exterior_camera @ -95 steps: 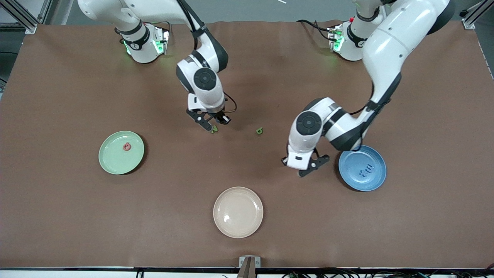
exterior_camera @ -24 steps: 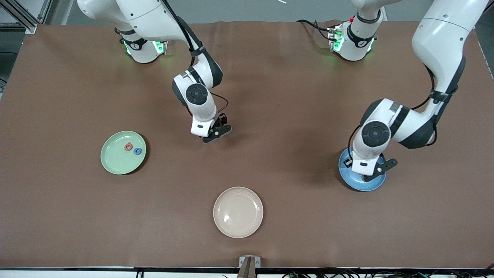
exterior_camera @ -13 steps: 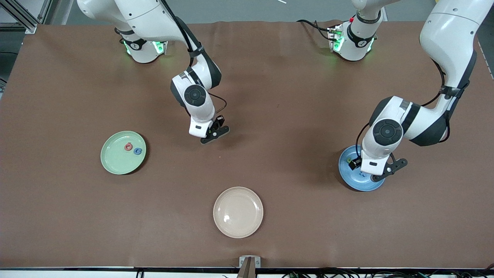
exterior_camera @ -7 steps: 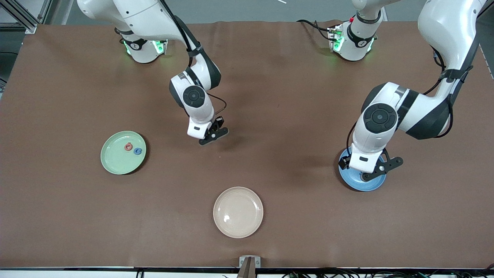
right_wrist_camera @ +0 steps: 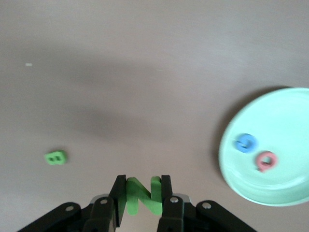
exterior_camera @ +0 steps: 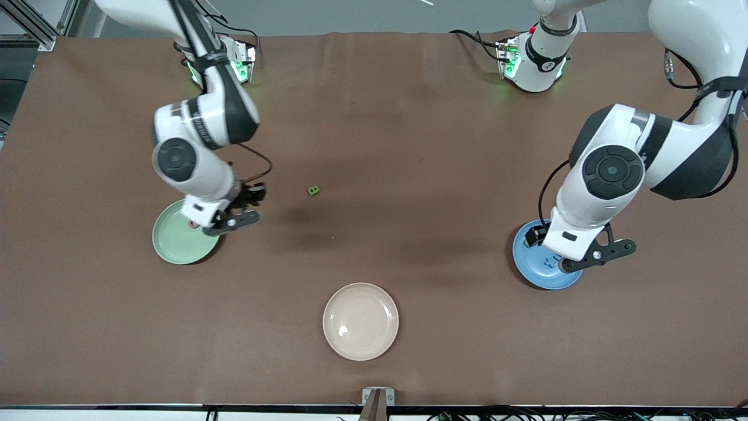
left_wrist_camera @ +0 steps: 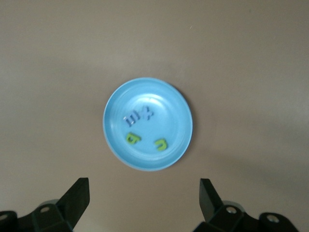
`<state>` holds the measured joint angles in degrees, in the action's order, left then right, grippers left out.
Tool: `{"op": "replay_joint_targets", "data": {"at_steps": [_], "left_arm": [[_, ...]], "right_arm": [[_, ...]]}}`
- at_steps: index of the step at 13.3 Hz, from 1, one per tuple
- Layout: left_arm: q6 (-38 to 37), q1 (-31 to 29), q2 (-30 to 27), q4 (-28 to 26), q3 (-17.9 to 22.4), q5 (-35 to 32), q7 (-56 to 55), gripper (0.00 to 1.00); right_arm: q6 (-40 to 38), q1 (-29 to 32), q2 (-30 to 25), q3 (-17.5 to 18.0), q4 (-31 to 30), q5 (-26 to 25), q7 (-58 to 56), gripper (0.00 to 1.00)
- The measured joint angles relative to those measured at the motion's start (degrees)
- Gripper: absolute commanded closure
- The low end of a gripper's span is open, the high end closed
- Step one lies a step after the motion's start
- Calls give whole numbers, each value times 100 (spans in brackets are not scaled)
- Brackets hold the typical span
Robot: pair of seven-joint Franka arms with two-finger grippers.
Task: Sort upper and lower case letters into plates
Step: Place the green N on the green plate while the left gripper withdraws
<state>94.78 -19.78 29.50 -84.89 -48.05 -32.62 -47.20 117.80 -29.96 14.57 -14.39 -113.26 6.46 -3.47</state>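
Right gripper (right_wrist_camera: pixel 140 195), clenched on a green letter N (right_wrist_camera: pixel 141 194), carried in the air just beside the rim of the mint green plate (exterior_camera: pixel 169 248), which already holds a blue letter (right_wrist_camera: pixel 246 143) and a red letter (right_wrist_camera: pixel 266 161). The N is pinched across its two uprights, with the diagonal showing between the jaws. One green letter B (exterior_camera: pixel 314 190) lies loose on the brown bench (exterior_camera: pixel 409 146), toward the right arm's end and farther from the front camera than the cream plate (exterior_camera: pixel 360 321), which is bare.

Left gripper (left_wrist_camera: pixel 145 203), released and spread wide, hangs high over the blue plate (left_wrist_camera: pixel 116 145); this arm is still rising and drawing back. In that plate lie a cluster of blue letters (left_wrist_camera: pixel 139 116), too small to read, and two green letters (left_wrist_camera: pixel 133 137) (left_wrist_camera: pixel 161 143).

Handling, as judged: the letters look flat, light and fairly stiff, likely foam or plastic, so a gentle pinch should be enough. Their thinness leaves little edge to catch off the bench. The B seems best taken across its narrow width, jaws brought down to the surface on either side; a light piece may skid or tip if one finger arrives first.
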Motion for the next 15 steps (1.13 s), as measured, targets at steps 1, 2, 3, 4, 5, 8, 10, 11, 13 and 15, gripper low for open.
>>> {"op": "replay_joint_targets", "data": {"at_steps": [1,2,3,4,5,8,10,11,13,15], "left_arm": [[-223,4,-2,121,-75,17,23,0],[-357,11,-14,235,-123,19,177,0],[-413,33,-64,348,-122,30,519,0],[-455,71,-175,425,-58,136,864,0],[-505,151,-357,467,151,461,1143,0],[-607,729,-1124,476,1545,1927,1963,0],[-894,1120,-1596,466,2416,2421,2560,0],[-1025,1223,-1800,448,2696,2549,2877,0],[-1137,1252,-2115,399,2968,2618,3412,0],[-1148,1251,-2343,332,3190,2620,3647,0]], "right_arm": [[-6,233,9,-69,-70,-8,-214,91],[10,500,24,-102,-147,-11,-398,91],[29,795,42,-114,-210,-13,-541,91],[40,1066,60,-120,-244,-14,-631,91],[43,1302,73,-124,-268,-14,-671,89],[292,1836,218,-124,-382,-18,-858,89],[861,2090,455,-123,-578,-18,-1101,89],[1124,2164,591,-121,-675,-18,-1173,89],[1553,2184,810,-107,-807,-18,-1191,89],[1784,2183,913,-74,-880,-18,-1191,89]]}}
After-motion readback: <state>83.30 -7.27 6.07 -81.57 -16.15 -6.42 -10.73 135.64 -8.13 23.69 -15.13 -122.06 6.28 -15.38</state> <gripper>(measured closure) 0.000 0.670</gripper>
